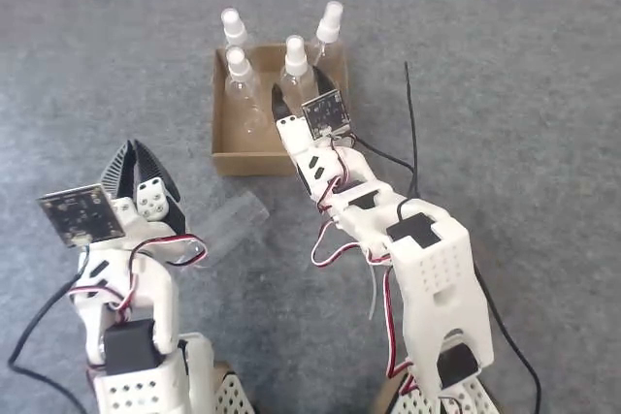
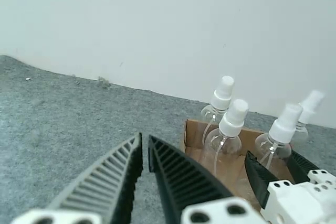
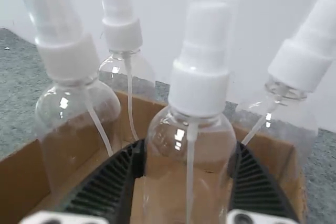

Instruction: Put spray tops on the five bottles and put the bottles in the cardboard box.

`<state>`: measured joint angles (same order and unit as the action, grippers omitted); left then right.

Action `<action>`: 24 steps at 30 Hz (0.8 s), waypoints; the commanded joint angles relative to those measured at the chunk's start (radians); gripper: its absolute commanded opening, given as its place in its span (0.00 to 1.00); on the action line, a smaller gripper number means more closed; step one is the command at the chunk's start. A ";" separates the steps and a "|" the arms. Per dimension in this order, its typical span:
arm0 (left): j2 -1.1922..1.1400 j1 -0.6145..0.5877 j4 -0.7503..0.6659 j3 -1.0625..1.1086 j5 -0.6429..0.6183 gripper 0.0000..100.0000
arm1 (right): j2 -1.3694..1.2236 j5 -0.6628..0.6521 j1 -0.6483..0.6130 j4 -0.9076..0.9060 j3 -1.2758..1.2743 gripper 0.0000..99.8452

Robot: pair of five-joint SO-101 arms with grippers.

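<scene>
The cardboard box (image 1: 225, 147) lies at the back centre of the grey table. Inside it stand two clear bottles with white spray tops, one at the left (image 1: 242, 86) and one at the right (image 1: 296, 70) (image 3: 189, 145). My right gripper (image 1: 296, 94) (image 3: 186, 153) is half open around the right one, a jaw on each side of its body. Two more topped bottles (image 1: 233, 28) (image 1: 329, 24) stand just inside the box's far wall. A clear bottle without a top (image 1: 233, 220) lies on its side beside my left gripper (image 1: 133, 147) (image 2: 145, 140), which is shut on nothing and raised above the table.
A black cable (image 1: 412, 123) runs over the carpet to the right of the box. A thin pale tube (image 1: 372, 290) lies under the right arm. Bare carpet stretches left of the box and along the far right. A white wall (image 2: 157, 24) backs the table.
</scene>
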<state>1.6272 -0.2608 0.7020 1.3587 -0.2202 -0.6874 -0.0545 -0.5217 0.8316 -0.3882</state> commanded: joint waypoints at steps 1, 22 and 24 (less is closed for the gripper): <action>0.014 -0.008 -0.032 -0.013 -0.003 0.01 | 0.058 0.002 0.002 -0.025 -0.011 0.21; 0.014 -0.009 -0.032 -0.013 -0.003 0.01 | 0.165 -0.014 -0.004 -0.028 -0.137 0.21; 0.014 -0.009 -0.032 -0.013 -0.003 0.01 | 0.165 -0.015 -0.004 -0.035 -0.137 0.21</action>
<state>1.6272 -0.2670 0.7020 1.3587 -0.2217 -0.5846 -0.0729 -0.5217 0.8224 -0.5186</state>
